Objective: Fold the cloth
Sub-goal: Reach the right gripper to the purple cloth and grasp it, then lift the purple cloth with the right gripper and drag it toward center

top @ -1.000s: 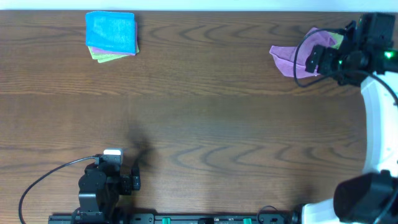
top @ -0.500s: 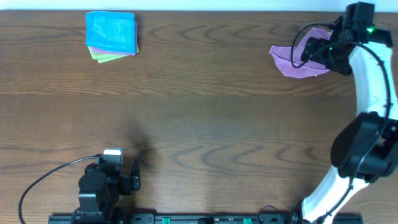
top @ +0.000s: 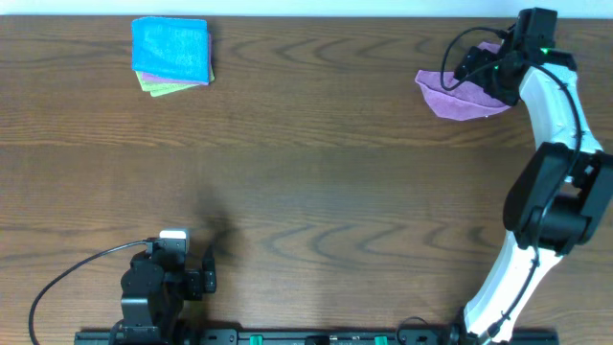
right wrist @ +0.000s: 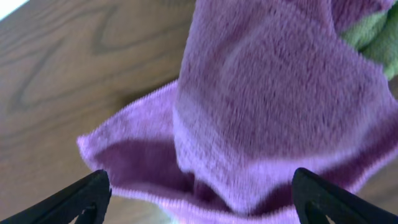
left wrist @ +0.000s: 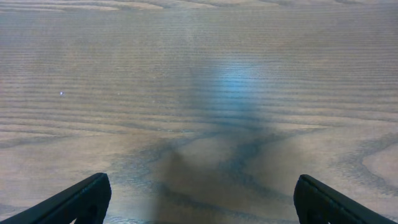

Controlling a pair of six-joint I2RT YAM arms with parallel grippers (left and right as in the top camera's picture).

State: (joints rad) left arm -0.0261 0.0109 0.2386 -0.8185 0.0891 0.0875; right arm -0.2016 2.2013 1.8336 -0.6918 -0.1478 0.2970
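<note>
– Purple cloth (top: 460, 96): where does it lie from the right claw (right wrist: 202, 202)?

– Straight in front of it and just below. The cloth sits bunched at the far right corner of the table (top: 316, 172), and from overhead the right arm is bent over that same corner. In the right wrist view purple pile fills nearly everything ahead of the fingers.

– Which way does the heap run?

– Seen from above, its long axis goes roughly left to right along the far edge of the table, with a pointed corner sticking out to the left. A raised fold drapes over a flatter bottom layer, and a scrap of green fabric (right wrist: 373, 31) shows past its right side.

– How wide is that claw, and has it got anything?

– Spread wide, one fingertip at each lower corner of the wrist view. Nothing is pinched between them. Whether a finger brushes the pile I cannot tell.

– And the left claw (left wrist: 202, 205)?

– Also spread wide and holding nothing, with only bare wood under it. It sits at the near left of the table, well apart from the cloth, so the right arm is by far the nearer one.

– Anything else on the table?

– A folded stack (top: 170, 50), blue on green, lies at the far left, well away. My guess is the next move needs a downward close on a free edge.
</note>
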